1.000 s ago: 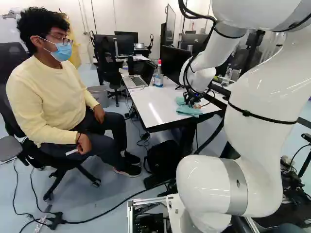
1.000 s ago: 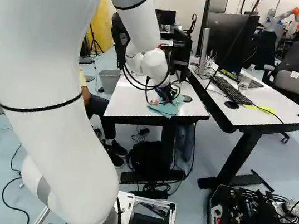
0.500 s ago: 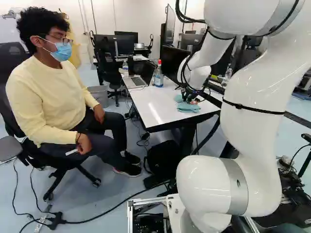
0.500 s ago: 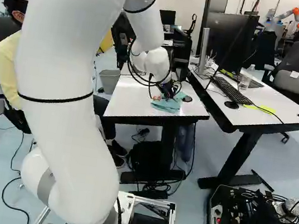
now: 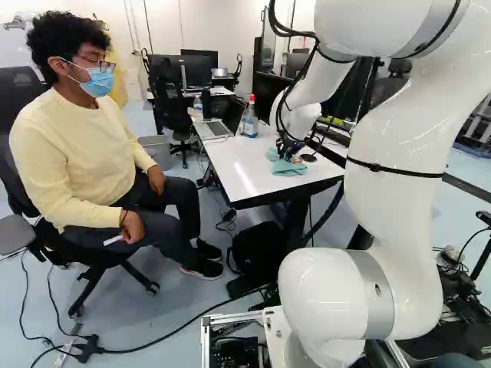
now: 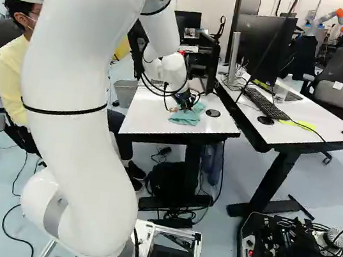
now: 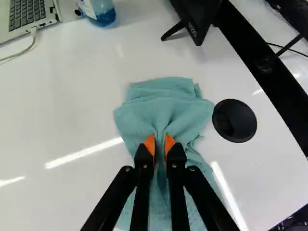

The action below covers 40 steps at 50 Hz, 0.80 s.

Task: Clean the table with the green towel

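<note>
one green towel (image 7: 166, 96) was held pinched between the jaws of the gripper (image 5: 287, 156), on the table (image 5: 245, 181); just beside the towel, a black disc (image 7: 234, 120) was set; beyond it, a bottle (image 5: 250, 123).

The towel (image 7: 137, 118) is on the table (image 5: 249, 180), near the front edge — a disc (image 7: 234, 120) on its right. Behind, by the left edge, is the laptop (image 5: 213, 130) — the bottle (image 5: 251, 124) to its right.

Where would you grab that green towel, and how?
Probably from above, by the bunched ridge near the middle of the towel, one finger each side, as the hand does now; the rest lies low on the table, offering less to pinch.
</note>
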Available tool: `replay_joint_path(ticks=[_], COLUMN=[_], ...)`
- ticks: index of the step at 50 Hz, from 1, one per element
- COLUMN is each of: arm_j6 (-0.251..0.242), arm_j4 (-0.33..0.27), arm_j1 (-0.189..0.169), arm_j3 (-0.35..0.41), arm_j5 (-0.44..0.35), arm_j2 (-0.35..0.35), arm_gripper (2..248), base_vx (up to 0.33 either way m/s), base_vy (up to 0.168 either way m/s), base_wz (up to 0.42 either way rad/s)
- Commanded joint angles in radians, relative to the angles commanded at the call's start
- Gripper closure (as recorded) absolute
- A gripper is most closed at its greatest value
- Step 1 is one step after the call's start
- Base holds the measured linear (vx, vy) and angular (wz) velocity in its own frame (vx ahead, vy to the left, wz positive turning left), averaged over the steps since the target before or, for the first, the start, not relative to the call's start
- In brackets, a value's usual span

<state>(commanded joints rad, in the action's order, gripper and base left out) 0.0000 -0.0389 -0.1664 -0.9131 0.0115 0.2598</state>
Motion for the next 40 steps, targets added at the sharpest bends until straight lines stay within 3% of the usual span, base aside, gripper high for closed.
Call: replay_joint_path(ticks=[15, 40], arm_j6=[0.000, 0.000], arm_j4=[0.000, 0.000], arm_j1=[0.046, 0.095], arm_j3=[0.023, 0.143], arm_j5=[0.000, 0.000], arm_j2=[-0.019, -0.124], arm_gripper=[206, 206], base_vx=[0.000, 0.000], base_vy=[0.000, 0.000], base_wz=[0.000, 0.000])
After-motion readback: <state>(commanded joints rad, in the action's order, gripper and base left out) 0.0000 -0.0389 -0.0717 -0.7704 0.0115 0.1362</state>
